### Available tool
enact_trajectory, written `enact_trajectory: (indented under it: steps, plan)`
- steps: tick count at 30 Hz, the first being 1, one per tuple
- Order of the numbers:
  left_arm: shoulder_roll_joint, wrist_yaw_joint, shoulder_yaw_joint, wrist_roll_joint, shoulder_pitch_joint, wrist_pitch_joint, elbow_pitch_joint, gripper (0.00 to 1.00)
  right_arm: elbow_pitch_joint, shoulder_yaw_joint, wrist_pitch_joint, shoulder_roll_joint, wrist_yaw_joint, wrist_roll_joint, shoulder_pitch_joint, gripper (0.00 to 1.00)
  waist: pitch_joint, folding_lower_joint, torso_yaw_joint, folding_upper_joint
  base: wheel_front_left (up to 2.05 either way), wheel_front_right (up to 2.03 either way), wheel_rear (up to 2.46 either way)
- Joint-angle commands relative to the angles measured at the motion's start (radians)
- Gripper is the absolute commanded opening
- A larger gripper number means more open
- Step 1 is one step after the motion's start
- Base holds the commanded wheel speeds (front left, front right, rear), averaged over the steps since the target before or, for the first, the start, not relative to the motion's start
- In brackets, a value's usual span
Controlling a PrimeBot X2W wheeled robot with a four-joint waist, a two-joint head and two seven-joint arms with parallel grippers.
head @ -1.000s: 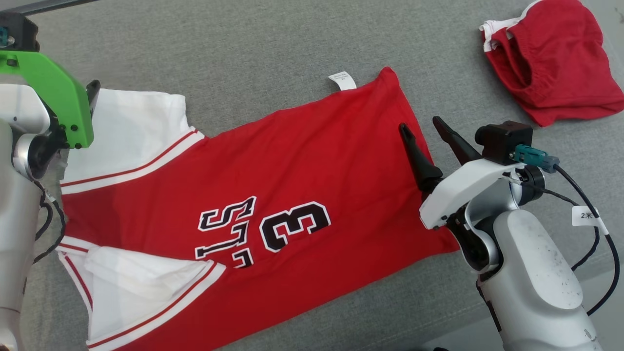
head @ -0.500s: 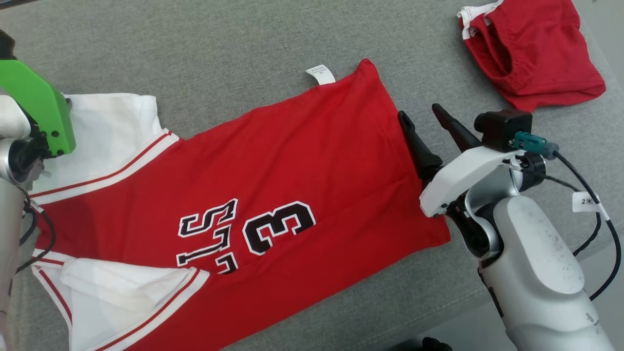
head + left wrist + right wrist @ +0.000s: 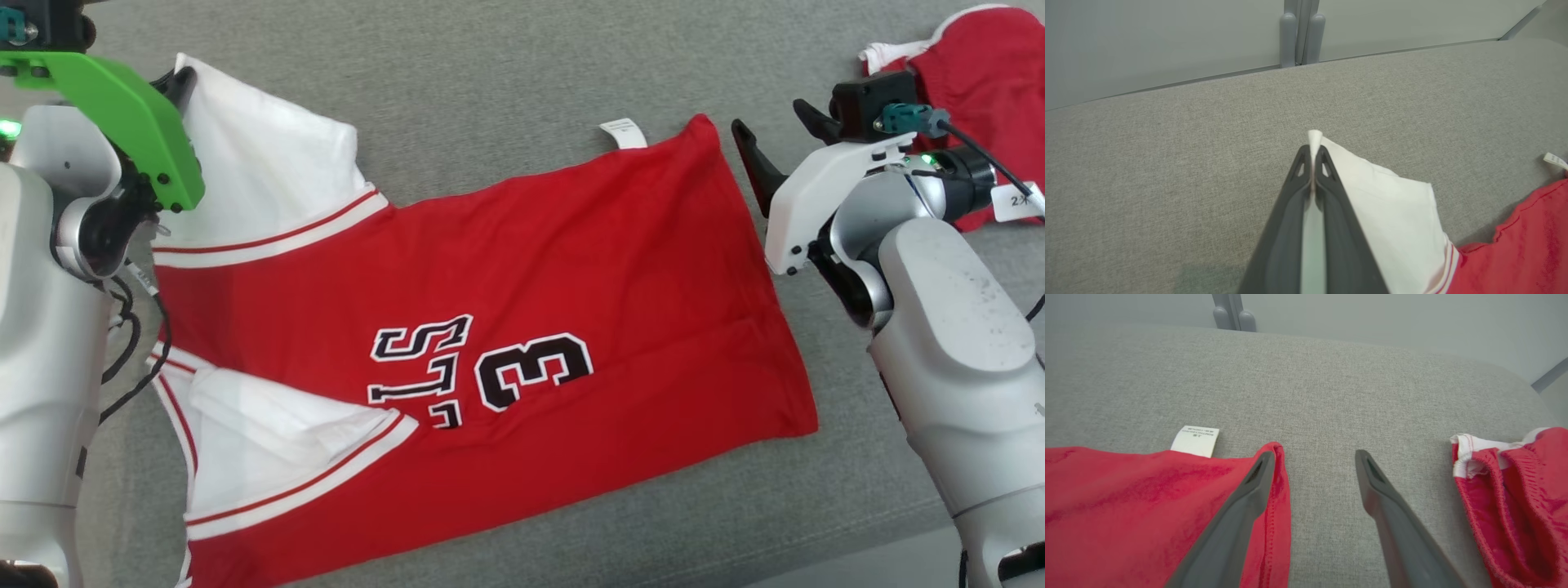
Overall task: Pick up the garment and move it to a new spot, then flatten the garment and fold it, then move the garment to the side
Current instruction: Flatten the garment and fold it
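Note:
The garment (image 3: pixel 506 278) is a red jersey with white sleeves and a black "3", lying spread on the grey cushion. At the jersey's far left, my left gripper (image 3: pixel 184 82) is shut on the corner of a white sleeve (image 3: pixel 1392 204). In the left wrist view, a tip of the white cloth pokes out past the left gripper's (image 3: pixel 1312 153) pressed-together fingers. My right gripper (image 3: pixel 771 121) stands open just off the far corner of the red hem. In the right wrist view, one finger of the right gripper (image 3: pixel 1314 457) overlaps the hem edge (image 3: pixel 1278 490) and the other is over bare cushion.
A second red garment with white trim (image 3: pixel 988 65) lies bunched at the far right, close to my right wrist. A white label (image 3: pixel 622 132) sticks out from the jersey's far edge. The grey cushion (image 3: pixel 490 82) ends at a pale wall with a grey post (image 3: pixel 1298 32).
My left gripper has shut on the white sleeve corner, and the sleeve now stands pulled up to a point. My right gripper has shifted from mid-hem toward the hem's far corner. The head camera has moved.

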Motion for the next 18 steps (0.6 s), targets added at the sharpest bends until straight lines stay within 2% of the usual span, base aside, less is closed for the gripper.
enact_trajectory:
  steps: [1,7,13,15,17,18]
  plan:
    - [-0.008,-0.003,-0.001,-0.013,0.005,-0.016,-0.017,0.0,0.034,0.014,0.015,-0.01,-0.001,-0.007,-0.023,1.0,-0.019,-0.0001,0.071,0.0,0.0,0.0,0.0]
    - [-0.034,-0.007,-0.023,-0.04,0.04,-0.051,-0.071,0.0,0.177,0.068,0.056,-0.051,-0.002,0.026,-0.098,1.0,-0.012,-0.0001,0.138,0.0,0.0,0.0,0.0]
    - [-0.046,-0.006,-0.029,-0.061,0.056,-0.082,-0.07,0.0,0.305,0.118,0.102,-0.067,-0.002,0.056,-0.152,0.98,-0.005,-0.0001,0.168,0.0,0.0,0.0,0.0]
    - [-0.05,-0.007,-0.032,-0.066,0.056,-0.089,-0.065,0.0,0.339,0.135,0.115,-0.071,-0.002,0.068,-0.162,0.45,-0.005,-0.0001,0.172,0.0,0.0,0.0,0.0]
    - [-0.05,-0.007,-0.034,-0.068,0.055,-0.095,-0.058,0.0,0.365,0.143,0.109,-0.077,-0.002,0.075,-0.173,0.18,-0.006,-0.0001,0.175,0.0,0.0,0.0,0.0]
    - [-0.05,-0.007,-0.034,-0.07,0.054,-0.1,-0.055,0.0,0.374,0.146,0.098,-0.078,-0.002,0.078,-0.179,0.0,-0.007,-0.0001,0.175,0.0,0.0,0.0,0.0]
